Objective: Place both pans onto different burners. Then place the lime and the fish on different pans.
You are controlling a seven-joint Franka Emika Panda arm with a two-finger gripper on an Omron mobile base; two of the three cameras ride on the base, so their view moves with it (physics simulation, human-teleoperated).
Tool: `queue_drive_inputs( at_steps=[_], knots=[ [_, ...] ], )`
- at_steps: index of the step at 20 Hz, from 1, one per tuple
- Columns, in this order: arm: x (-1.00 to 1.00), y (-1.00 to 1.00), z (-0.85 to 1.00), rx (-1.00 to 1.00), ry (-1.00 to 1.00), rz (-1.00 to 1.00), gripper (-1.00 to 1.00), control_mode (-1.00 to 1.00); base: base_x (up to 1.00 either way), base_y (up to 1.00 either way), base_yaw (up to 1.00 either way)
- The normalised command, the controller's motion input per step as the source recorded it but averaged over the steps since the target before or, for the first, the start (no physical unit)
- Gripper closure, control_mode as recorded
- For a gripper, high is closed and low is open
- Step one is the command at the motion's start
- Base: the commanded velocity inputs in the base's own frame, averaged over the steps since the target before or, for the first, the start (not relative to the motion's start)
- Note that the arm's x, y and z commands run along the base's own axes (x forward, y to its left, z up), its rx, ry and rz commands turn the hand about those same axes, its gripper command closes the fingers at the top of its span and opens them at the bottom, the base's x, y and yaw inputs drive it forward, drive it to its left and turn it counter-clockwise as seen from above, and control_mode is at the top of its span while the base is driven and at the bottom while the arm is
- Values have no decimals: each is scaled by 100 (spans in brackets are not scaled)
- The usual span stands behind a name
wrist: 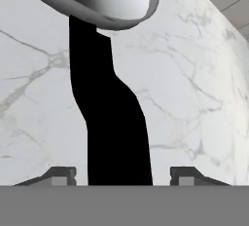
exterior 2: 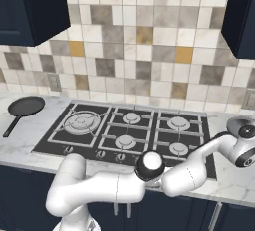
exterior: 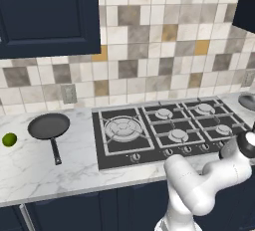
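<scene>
The paler grey pan (wrist: 97, 1) lies on the marble counter right of the cooktop, also seen at the right edge as the grey pan (exterior: 248, 100) and grey pan (exterior 2: 233, 123). Its black handle (wrist: 114, 127) runs down between my fingertips. My gripper (wrist: 122, 176) straddles that handle, open, with a small gap on each side. The matte black pan (exterior: 48, 125) rests on the counter left of the cooktop, handle toward the front, and the lime (exterior: 9, 139) lies left of it. All burners stand bare, the large burner (exterior: 122, 128) at the left. The fish is out of view.
The black cooktop (exterior: 107, 160) has knobs along its front edge. A tiled wall rises behind, with dark cabinets and a hood overhead. My white arm (exterior 2: 199, 168) reaches across the cooktop's front right corner.
</scene>
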Motion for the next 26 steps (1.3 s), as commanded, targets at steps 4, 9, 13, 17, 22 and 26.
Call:
queue_drive_inputs(
  at_steps=[4, 9, 13, 17, 22, 26],
  knots=[
    [0, 0, 0, 0, 0, 0, 100, -100, 0, 0, 0],
    [-1, 0, 8, 0, 0, 0, 100, -100, 0, 0, 0],
    [0, 0, 38, 0, 0, 0, 100, -100, 0, 0, 0],
    [-7, 13, 45, 0, 4, 0, 100, -100, 0, 0, 0],
    [-24, 21, 27, 0, 6, 2, 100, -100, 0, 0, 0],
    [-41, 28, 16, 0, 3, 5, 100, -100, 0, 0, 0]
  ],
)
